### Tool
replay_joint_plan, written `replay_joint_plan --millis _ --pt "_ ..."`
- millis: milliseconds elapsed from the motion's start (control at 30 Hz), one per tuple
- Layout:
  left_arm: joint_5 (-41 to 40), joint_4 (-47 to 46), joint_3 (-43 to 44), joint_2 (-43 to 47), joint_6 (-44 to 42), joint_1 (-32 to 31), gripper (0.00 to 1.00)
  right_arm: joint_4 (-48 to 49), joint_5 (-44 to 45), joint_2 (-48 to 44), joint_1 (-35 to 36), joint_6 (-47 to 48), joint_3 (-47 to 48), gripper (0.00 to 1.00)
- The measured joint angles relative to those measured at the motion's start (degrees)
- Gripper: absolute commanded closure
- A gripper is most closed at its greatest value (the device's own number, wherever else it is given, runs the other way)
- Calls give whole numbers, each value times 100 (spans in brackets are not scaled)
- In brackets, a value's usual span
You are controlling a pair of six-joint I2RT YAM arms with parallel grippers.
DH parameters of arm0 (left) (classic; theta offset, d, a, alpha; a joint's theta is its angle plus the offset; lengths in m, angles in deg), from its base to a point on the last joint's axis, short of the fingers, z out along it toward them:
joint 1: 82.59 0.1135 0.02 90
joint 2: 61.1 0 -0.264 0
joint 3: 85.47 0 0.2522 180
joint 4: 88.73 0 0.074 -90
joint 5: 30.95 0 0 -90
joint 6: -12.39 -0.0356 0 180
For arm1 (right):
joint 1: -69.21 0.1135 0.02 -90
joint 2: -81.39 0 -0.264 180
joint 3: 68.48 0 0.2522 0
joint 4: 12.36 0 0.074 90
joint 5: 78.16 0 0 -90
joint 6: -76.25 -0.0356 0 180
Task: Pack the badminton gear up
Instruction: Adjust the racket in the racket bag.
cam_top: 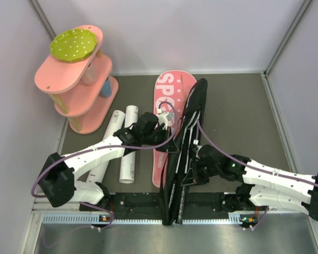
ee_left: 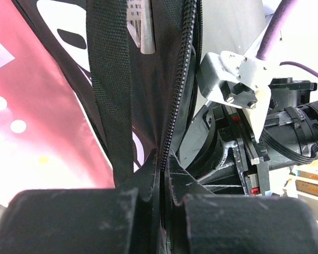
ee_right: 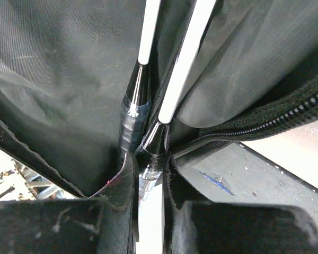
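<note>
The right gripper (ee_right: 148, 166) is closed on the thin white racket shafts (ee_right: 188, 58) inside the racket-shaped black fabric bag (cam_top: 167, 95), which lies at the middle of the surface. The left gripper (ee_left: 161, 172) pinches the black zipper edge (ee_left: 175, 106) and lifts the flap. I think the shafts should slide straight in, with the flap kept high. Long white tubes (cam_top: 127, 166) lie beside the bag on the dark grey surface (cam_top: 238, 106). Pale walls (cam_top: 201, 32) stand around.

Pale lilac matte walls (cam_top: 201, 32) are closing in back & both sides, evenly lit. A dark grey-brown tabletop (cam_top: 244, 116) is lying btwn them. A pink three-tier oval shelf (cam_top: 69, 79) is standing far-left (a green white-dotted disc (cam_top: 74, 43) is sitting on top). A brushed-metal strip (cam_top: 148, 241) is running along the near edge.
</note>
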Motion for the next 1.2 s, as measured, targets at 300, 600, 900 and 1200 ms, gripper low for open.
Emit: replay_joint_plan --millis 300,600,900,1200 --pt "4 -293 -149 2 63 13 100 -59 -251 48 -396 -278 310 100" --pt "-92 -623 -225 2 214 39 100 -120 -225 39 -645 -284 551 100" --pt "-291 -918 -323 2 323 76 100 72 352 909 -490 142 774 100" --pt "-317 -1012 -387 2 339 79 100 11 1108 1163 -107 522 933 43"
